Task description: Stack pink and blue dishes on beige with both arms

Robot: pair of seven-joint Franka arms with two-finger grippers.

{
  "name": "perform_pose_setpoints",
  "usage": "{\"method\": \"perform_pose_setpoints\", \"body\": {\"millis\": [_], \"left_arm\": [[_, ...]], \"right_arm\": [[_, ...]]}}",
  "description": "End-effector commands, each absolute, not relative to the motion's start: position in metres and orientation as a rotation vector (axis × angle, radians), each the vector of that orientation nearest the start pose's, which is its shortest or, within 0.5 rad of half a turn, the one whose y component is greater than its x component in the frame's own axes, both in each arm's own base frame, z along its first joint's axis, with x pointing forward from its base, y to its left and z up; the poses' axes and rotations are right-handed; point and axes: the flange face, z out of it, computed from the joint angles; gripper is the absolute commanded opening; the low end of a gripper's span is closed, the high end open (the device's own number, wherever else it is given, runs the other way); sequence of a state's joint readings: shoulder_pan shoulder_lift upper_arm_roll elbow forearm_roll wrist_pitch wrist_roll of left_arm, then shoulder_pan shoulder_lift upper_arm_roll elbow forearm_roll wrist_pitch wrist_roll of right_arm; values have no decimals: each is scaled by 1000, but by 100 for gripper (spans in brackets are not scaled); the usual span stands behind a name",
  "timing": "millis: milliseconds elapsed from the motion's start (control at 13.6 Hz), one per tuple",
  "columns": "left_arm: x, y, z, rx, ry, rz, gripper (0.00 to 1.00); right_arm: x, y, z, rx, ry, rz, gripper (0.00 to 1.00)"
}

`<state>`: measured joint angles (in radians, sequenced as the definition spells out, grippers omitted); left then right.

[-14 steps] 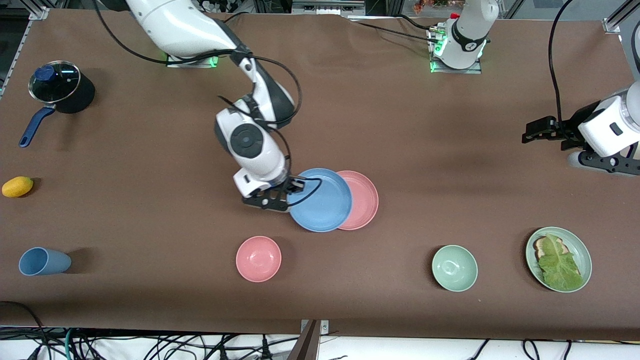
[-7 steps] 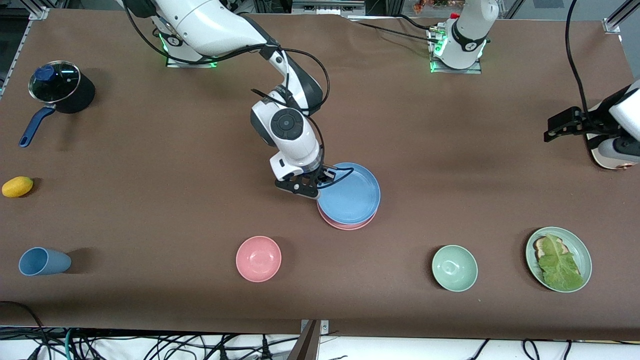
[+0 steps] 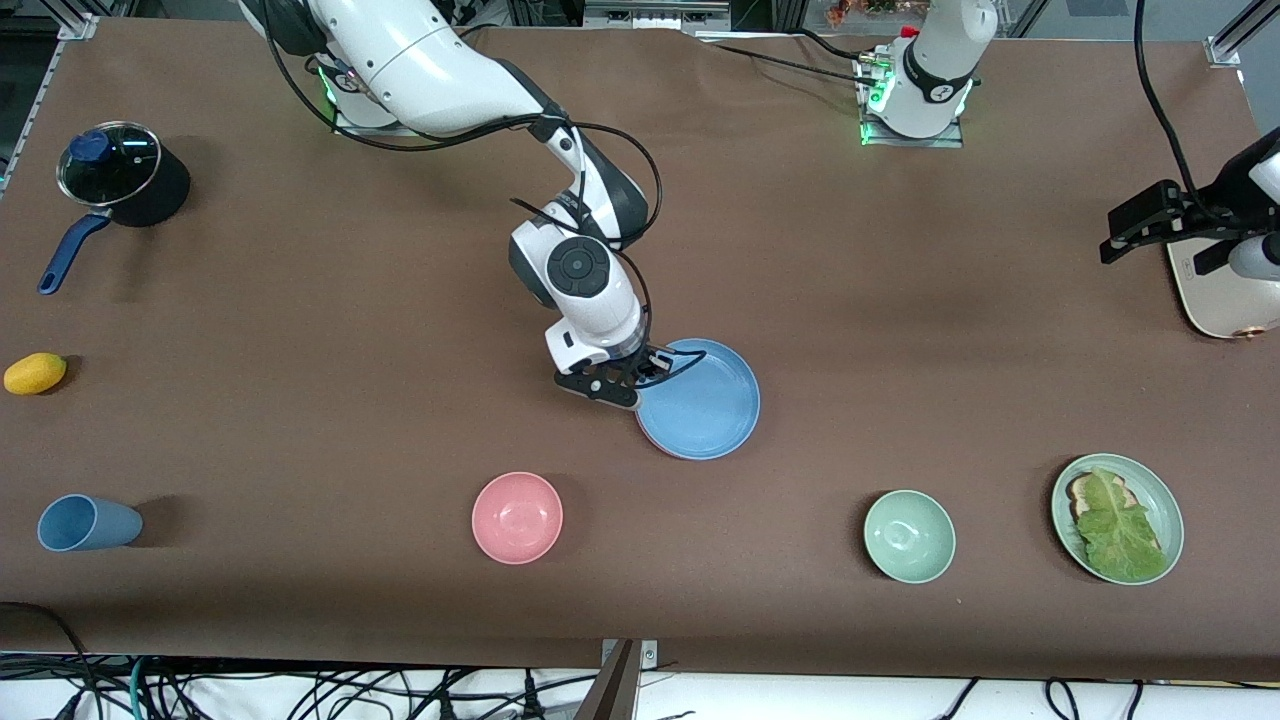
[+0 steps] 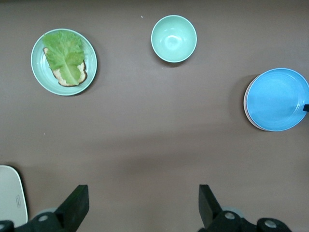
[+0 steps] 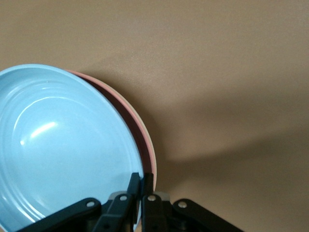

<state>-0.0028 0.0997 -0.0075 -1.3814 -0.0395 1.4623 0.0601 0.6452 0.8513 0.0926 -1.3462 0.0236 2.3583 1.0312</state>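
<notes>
My right gripper (image 3: 640,378) (image 5: 143,180) is shut on the rim of the blue plate (image 3: 700,398) (image 5: 63,150) near the table's middle. The blue plate lies almost squarely over the pink plate (image 3: 652,437) (image 5: 138,137), its gripped edge slightly raised. Only a crescent of pink shows. A thin cream edge of the beige plate (image 5: 146,131) peeks from under the pink rim; in the front view the beige plate is hidden. The stack (image 4: 277,99) also shows in the left wrist view. My left gripper (image 3: 1135,225) (image 4: 142,208) hangs open and empty over the left arm's end of the table.
Along the table's near side are a blue cup (image 3: 88,523), pink bowl (image 3: 517,517), green bowl (image 3: 909,536) and green plate (image 3: 1170,515) with lettuce on bread. A yellow fruit (image 3: 35,373) and lidded pot (image 3: 122,185) are at the right arm's end. A white flat device (image 3: 1215,300) lies under the left arm.
My right gripper carried the blue plate toward the left arm's end, from beside the pink plate to over it, and lowered it. The left gripper drew back toward its table end.
</notes>
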Motion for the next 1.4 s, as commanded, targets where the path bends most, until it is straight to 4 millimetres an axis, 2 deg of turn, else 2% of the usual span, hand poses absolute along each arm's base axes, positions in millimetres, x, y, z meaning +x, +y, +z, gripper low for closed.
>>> {"method": "perform_pose_setpoints", "body": {"millis": [0, 148, 221, 369, 517, 664, 812, 886, 1107, 1328], "left_arm": [[563, -10, 662, -3191, 86, 26, 100], [564, -9, 660, -3191, 86, 30, 100], [565, -8, 658, -3193, 84, 35, 100], [568, -5, 651, -3193, 79, 59, 100], [573, -4, 637, -3193, 75, 103, 100], [574, -2, 628, -3192, 68, 152, 100], [574, -2, 626, -3192, 68, 162, 100], [574, -3, 623, -3191, 72, 172, 100], [574, -1, 622, -3191, 65, 181, 100], [574, -1, 622, -3190, 65, 179, 100]], "right_arm": [[581, 496, 237, -2905, 518, -93, 48], [584, 493, 249, -2905, 520, -97, 89], [586, 491, 258, -2914, 525, -91, 100], [597, 480, 282, -2960, 531, -74, 100], [615, 451, 312, -3024, 464, -68, 100], [643, 396, 358, -3031, 400, -82, 100], [650, 359, 388, -3056, 344, -59, 100], [656, 333, 401, -3070, 348, -48, 100], [669, 226, 448, -3123, 261, 58, 100], [659, 134, 495, -3087, 143, 176, 100]]}}
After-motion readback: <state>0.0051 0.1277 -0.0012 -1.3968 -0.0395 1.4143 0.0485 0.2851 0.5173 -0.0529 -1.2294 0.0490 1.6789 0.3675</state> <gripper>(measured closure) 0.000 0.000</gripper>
